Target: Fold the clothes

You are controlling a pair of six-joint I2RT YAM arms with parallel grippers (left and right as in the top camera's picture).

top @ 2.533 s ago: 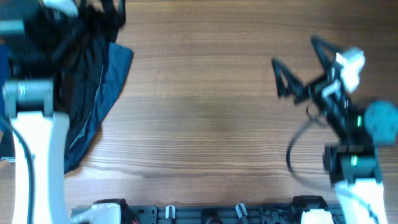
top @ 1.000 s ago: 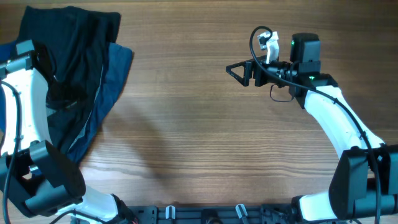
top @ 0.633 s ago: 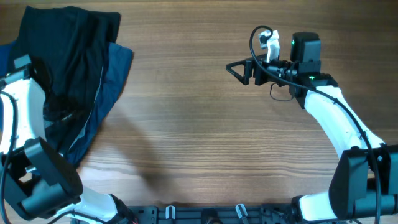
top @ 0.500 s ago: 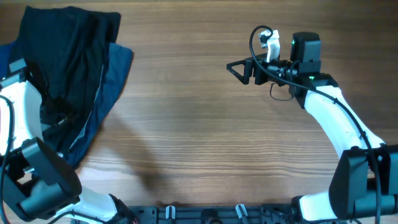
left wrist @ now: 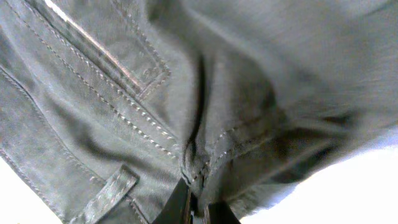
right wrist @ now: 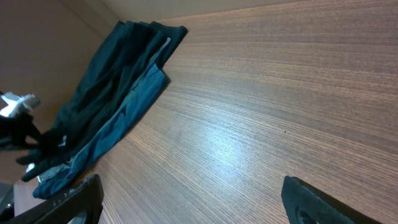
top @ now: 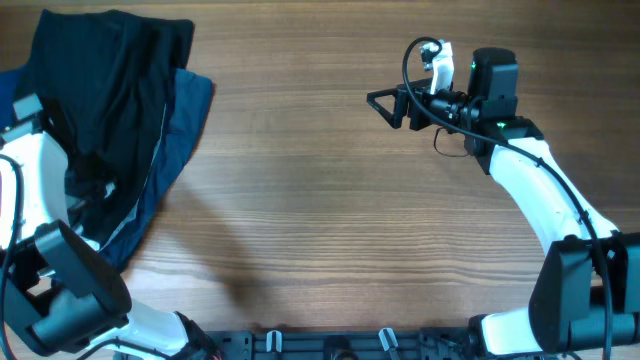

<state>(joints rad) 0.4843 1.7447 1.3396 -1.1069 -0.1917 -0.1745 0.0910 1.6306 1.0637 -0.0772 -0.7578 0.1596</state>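
The clothes lie in a heap at the table's far left: a black garment [top: 110,70] on top of a blue one [top: 188,115]. My left gripper [top: 92,186] sits on the heap's left side. In the left wrist view it [left wrist: 199,206] is shut on a fold of dark, stitched fabric [left wrist: 124,106] beside a belt loop [left wrist: 102,199]. My right gripper [top: 385,103] hangs open over bare wood at the upper right, far from the heap. In its wrist view the gripper [right wrist: 193,205] has nothing between its fingers, and the clothes [right wrist: 106,106] show at the left.
The wooden tabletop [top: 330,200] stretches between the heap and the right arm. A metal rail [top: 330,345] runs along the near edge. The heap's left part reaches the table's left edge.
My left gripper has closed from wide open onto the dark fabric. The right gripper has shifted down and left, still open.
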